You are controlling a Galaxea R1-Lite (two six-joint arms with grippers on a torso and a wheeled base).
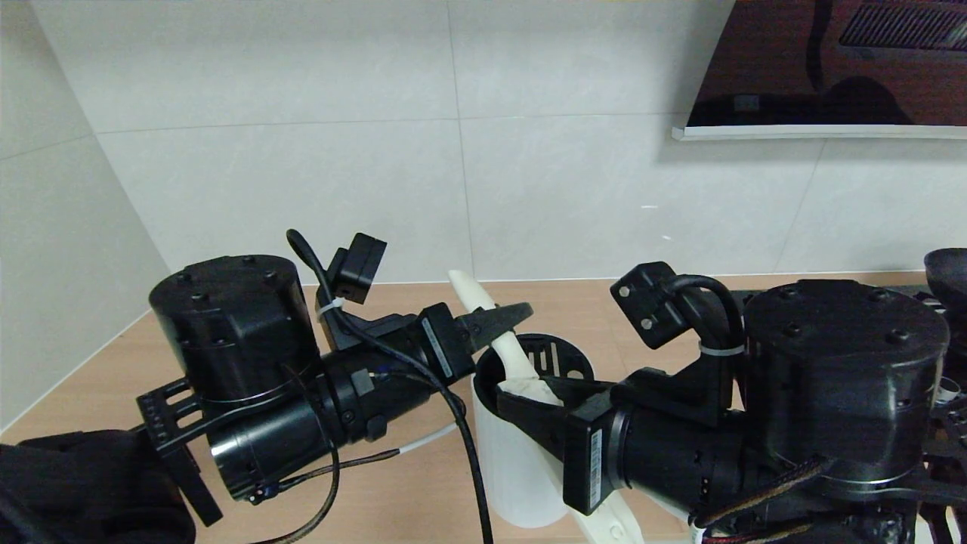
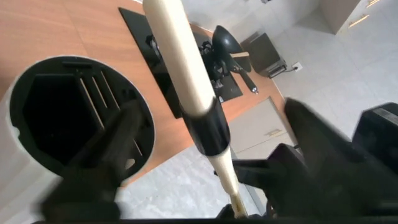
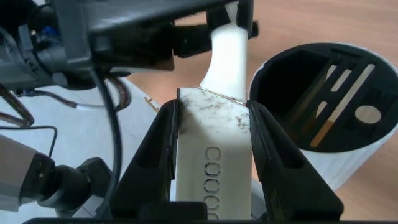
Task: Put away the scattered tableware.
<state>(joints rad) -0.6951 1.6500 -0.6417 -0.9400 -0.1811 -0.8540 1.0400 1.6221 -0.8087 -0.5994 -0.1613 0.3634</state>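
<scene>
A white spatula (image 1: 472, 291) slants up over a white utensil holder (image 1: 521, 468) with a black insert on the wooden counter. My right gripper (image 1: 529, 397) is shut on the spatula's slotted blade (image 3: 214, 140), just beside the holder's rim. My left gripper (image 1: 495, 317) is open around the cream handle (image 2: 180, 56), which has a black band; its fingers (image 2: 99, 155) stand well apart on either side. The holder (image 3: 336, 106) has nothing in its slots. The holder's mouth (image 2: 74, 118) lies right by the left gripper (image 2: 211, 109).
A black cooktop (image 2: 168, 68) with a dark ladle-like utensil (image 2: 224, 40) sits on the counter (image 1: 423, 483) to the right. A dark range hood (image 1: 831, 68) hangs at the upper right. Tiled walls close the back and left.
</scene>
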